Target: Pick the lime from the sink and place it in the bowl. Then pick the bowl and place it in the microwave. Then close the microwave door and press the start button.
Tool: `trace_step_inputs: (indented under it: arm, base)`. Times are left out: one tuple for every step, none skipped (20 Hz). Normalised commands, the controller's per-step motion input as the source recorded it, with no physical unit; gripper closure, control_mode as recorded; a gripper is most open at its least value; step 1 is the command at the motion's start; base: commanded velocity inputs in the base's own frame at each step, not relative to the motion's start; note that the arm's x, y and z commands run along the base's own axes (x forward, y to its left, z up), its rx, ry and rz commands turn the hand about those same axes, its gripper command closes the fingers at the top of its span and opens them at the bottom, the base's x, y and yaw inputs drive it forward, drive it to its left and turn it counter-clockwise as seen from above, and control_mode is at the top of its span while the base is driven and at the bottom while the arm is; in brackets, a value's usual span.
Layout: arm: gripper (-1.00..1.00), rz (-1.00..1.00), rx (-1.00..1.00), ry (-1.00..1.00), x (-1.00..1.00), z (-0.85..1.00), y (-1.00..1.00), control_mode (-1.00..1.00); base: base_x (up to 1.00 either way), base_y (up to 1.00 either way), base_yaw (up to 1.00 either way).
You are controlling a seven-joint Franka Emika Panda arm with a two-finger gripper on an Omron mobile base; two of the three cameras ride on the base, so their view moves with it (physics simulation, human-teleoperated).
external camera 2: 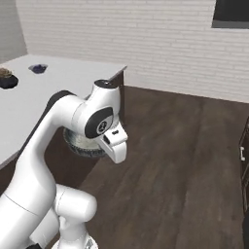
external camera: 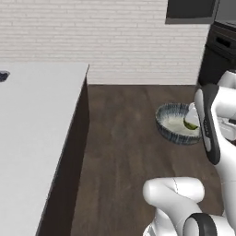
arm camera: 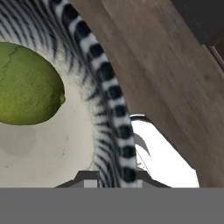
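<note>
Bowl rim ran straight up between the tips of the pincer in the hand view, the striped wall clamped with one finger inside and one outside; the pincer was all but shut on that rim. From there the pale inside spread to one side, and the lime lay in it, well clear of the fingers, its long axis roughly across the hand view. In the left base view the bowl hung over brown floor, apart from the white desk, beside the arm's forearm. Judging by this, the bowl was being carried, and the next move turned on keeping it level so the lime stayed put. The microwave could not be picked out with certainty; the finger tips were mostly cut off, and the arm hid the bowl's right edge.
</note>
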Motion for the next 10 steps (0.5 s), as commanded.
trace_step_inputs:
  arm:
    - [1.00,0.00,0.00,0.00,0.00,0.00,0.00,1.00]
    - [1.00,0.00,0.00,0.00,0.00,0.00,0.00,1.00]
    - [1.00,0.00,0.00,0.00,0.00,0.00,0.00,1.00]
    - [1.00,0.00,0.00,0.00,0.00,0.00,0.00,1.00]
    - [1.00,0.00,0.00,0.00,0.00,0.00,0.00,1.00]
    - [1.00,0.00,0.00,0.00,0.00,0.00,0.00,1.00]
    - [1.00,0.00,0.00,0.00,0.00,0.00,0.00,1.00]
    - [1.00,0.00,0.00,0.00,0.00,0.00,0.00,1.00]
    - [1.00,0.00,0.00,0.00,0.00,0.00,0.00,1.00]
    - [1.00,0.00,0.00,0.00,0.00,0.00,0.00,1.00]
  base:
    - [0.72,0.56,-0.36]
    - [0.66,0.49,-0.39]
    - [0.66,0.56,-0.44]
    - [0.59,0.41,-0.48]
    - [0.56,0.19,-0.48]
    - [0.51,0.27,-0.49]
    - [0.55,0.43,-0.51]
    - [0.49,0.32,-0.53]
    - [0.50,0.10,-0.50]
    - [0.49,0.28,-0.52]
